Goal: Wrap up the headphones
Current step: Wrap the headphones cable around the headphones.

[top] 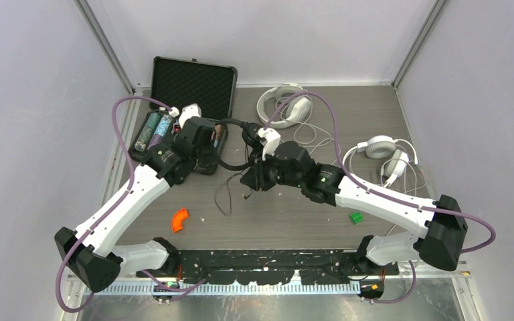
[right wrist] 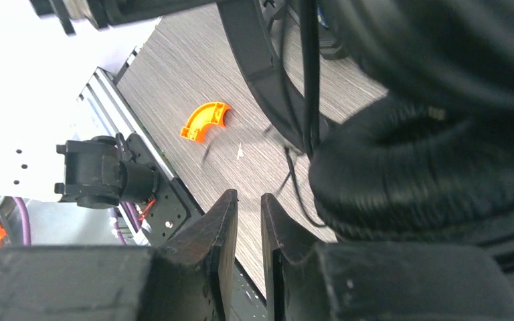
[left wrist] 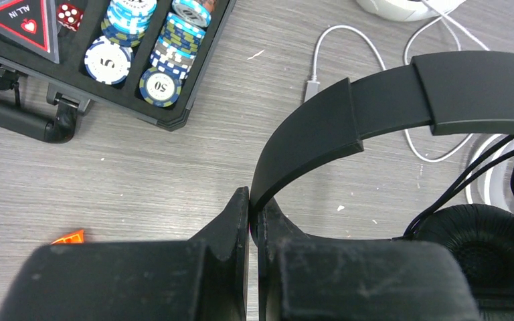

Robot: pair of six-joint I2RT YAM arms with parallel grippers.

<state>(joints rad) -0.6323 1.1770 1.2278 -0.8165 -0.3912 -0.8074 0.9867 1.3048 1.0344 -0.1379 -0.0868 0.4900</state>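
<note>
Pale walls (top: 348, 33) enclose a grey wood-grain desk (top: 288, 221) on three sides (metal posts (top: 106, 43) at its far corners), evenly lit.

Slim headset (left wrist: 375, 100) sits between left gripper (left wrist: 253, 204) and right gripper (right wrist: 249, 200). Chip case (top: 194, 83) lies left of the left gripper. First padded headset (top: 284, 103) lies beyond the right gripper and second padded headset (top: 385, 154) to its right, both on the tabletop (top: 274, 221).

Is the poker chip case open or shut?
Open. The case has its lid swung back, foam lining showing, and the chip stacks lie exposed in their compartments.
</note>
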